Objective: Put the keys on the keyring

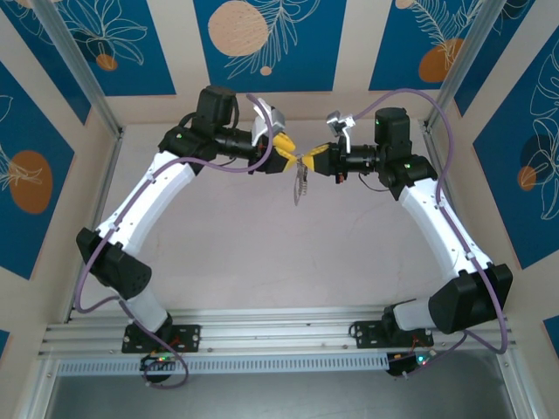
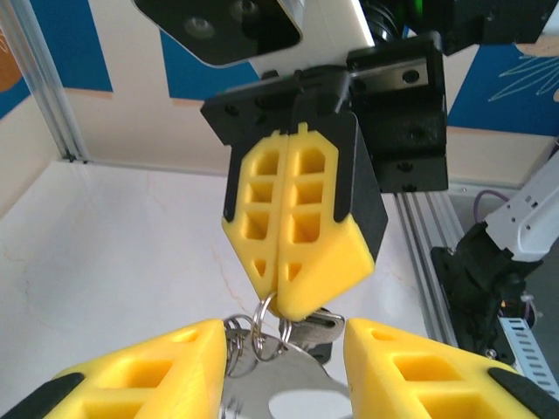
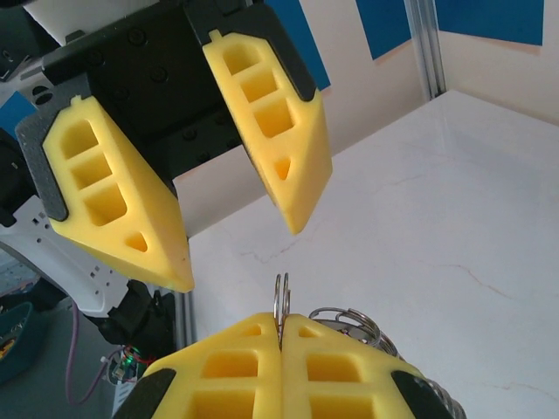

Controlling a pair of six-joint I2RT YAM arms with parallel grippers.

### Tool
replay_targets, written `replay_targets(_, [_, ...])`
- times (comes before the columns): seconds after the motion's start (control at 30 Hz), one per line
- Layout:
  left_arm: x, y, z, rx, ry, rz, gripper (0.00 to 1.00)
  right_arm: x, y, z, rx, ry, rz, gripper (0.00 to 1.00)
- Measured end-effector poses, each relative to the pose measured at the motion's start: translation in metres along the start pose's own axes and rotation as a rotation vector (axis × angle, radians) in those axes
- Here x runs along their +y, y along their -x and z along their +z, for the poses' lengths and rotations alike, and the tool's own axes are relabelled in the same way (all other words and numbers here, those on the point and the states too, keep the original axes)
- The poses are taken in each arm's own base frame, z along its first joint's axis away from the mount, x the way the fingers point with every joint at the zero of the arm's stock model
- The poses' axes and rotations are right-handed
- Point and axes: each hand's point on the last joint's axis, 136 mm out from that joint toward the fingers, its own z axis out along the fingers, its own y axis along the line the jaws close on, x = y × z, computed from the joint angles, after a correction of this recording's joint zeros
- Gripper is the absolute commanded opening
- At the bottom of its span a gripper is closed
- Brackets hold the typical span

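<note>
Overhead, you see the pale table [image 1: 218, 262] with both arms reaching in to meet at upper centre of the frame: left arm [image 1: 148, 196] from lower left, right arm [image 1: 437, 218] from lower right.

Left gripper [image 1: 286, 155]: tip to tip with the right gripper [image 1: 313, 158], very close. In the left wrist view your left fingers [image 2: 148, 371] sit in the bottom corners, parted a moderate way and not clamped on anything. The right wrist view agrees: two yellow wedges, upper left and upper centre, with clear air between their tips.

Right gripper: jaws pressed flat together, pinching a thin wire split ring [image 3: 281, 301] by its edge. The ring stands upright out of the seam between the pads.

Keyring [image 1: 301, 182]: hangs in the air above the table, straight below where the two grippers meet, dangling from that pinched ring. In the left wrist view it sits bottom centre, in the gap between your left fingers and nearer the left-hand one. You can't tell whether it touches that finger.

Key [image 2: 319, 330]: small silvery piece just under the right gripper's tip, right of the split ring, bunched with other rings. Its head is mostly hidden.
</note>
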Motion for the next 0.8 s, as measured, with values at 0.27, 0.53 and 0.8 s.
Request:
replay_targets(0.27, [-0.006, -0.006, 0.0, 0.015, -0.03, 0.008, 0.39, 0.005, -0.002, 0.0, 0.006, 0.03, -0.002, 0.0])
replay_targets(0.53, [-0.001, -0.006, 0.005, 0.013, -0.047, 0.0, 0.38, 0.008, -0.002, 0.0, 0.008, 0.045, -0.001, 0.0])
replay_targets(0.8, [0.004, -0.003, 0.01, 0.003, -0.073, -0.003, 0.35, 0.009, -0.003, 0.001, 0.009, 0.048, 0.0, 0.0])
